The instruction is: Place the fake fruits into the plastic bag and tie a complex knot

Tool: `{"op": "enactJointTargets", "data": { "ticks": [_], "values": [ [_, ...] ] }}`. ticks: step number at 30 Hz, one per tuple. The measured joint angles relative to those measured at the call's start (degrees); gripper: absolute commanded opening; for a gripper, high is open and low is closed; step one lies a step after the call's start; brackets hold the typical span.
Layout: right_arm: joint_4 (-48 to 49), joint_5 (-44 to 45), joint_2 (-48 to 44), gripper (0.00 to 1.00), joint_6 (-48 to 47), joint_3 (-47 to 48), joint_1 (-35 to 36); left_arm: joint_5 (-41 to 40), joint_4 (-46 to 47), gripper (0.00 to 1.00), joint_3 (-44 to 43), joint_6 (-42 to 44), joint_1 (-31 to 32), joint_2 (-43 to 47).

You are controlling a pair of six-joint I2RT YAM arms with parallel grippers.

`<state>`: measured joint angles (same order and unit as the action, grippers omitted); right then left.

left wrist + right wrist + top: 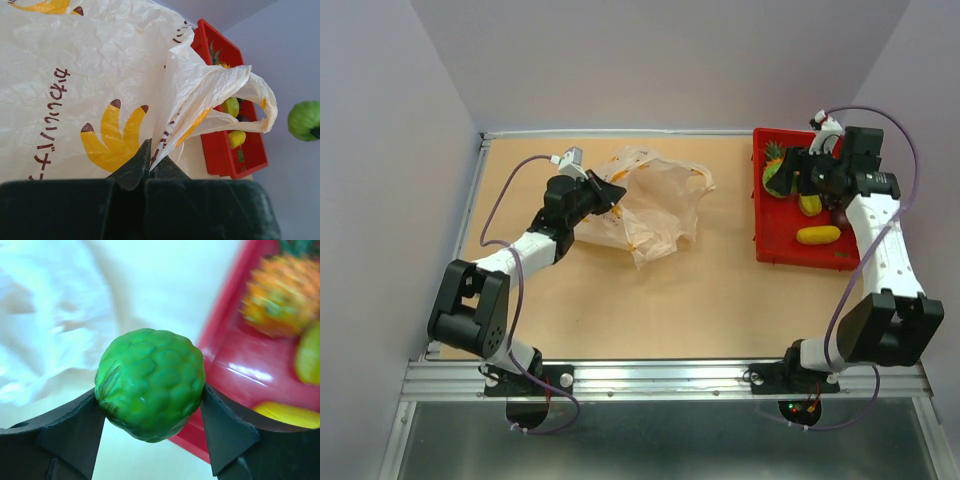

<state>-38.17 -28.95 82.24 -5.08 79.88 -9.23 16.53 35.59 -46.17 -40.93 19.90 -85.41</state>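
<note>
1. Sitting squarely between the two fingers of the right gripper is the green piece, a round, knobbly fruit clamped on opposite flanks, with most of its body proud of the fingertips.
2. It is close to a ball, so it has no long axis to line up; how it is turned should matter little when it is dropped.
3. Just below and to the right of that hand is the red tray, the fruit hanging over its left rim. The pineapple lies ahead of the fingers on the right, and a yellow oblong piece is nearer the front of the tray.
4. The plastic bag lies to the left of the right hand, well apart from it, with bare table between.
5. The left gripper is pressed together on a fold of the bag's edge, so that hand is already on the bag while the right one must cross to it.
6. From the left hand's pinch a handle loop lifts up and away, toward the tray, and the rest of the bag spreads out flat to the left of the fingers.
7. I judge the coming move to be a sideways carry leftward to that raised edge. Whether the mouth gapes wide enough there I cannot tell; the film looks slack and may need lifting.
</note>
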Motion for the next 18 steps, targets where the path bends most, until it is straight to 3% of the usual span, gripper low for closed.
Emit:
{"op": "enactJointTargets", "data": {
  "ticks": [6,11,14,16,17,18],
  "values": [
    [-0.3,-7.7,-5.1,0.28,1.0,0.0,9.5,-0.8,-1.0,0.00,-1.8,-5.2,1.0,-1.8],
    [2.9,-6.5,-4.0,0.26,2.8,0.0,22.8,0.1,-0.9,0.00,-2.0,-8.6,2.3,-1.9],
    [7.6,-3.8,-0.5,0.27,4.4,0.1,26.6,0.7,-0.9,0.00,-2.0,-10.6,3.0,-1.9],
    [10.3,-1.3,5.4,0.50,5.4,0.2,29.4,1.0,-0.9,0.00,-2.0,-11.7,3.3,-1.9],
    [11.3,0.6,8.0,0.81,5.8,0.8,30.4,1.1,-0.9,0.00,-2.0,-12.2,3.3,-1.9],
    [11.9,2.0,11.8,0.92,6.1,1.9,31.4,1.2,-0.8,0.00,-2.0,-12.6,3.4,-1.9]
  ]
}}
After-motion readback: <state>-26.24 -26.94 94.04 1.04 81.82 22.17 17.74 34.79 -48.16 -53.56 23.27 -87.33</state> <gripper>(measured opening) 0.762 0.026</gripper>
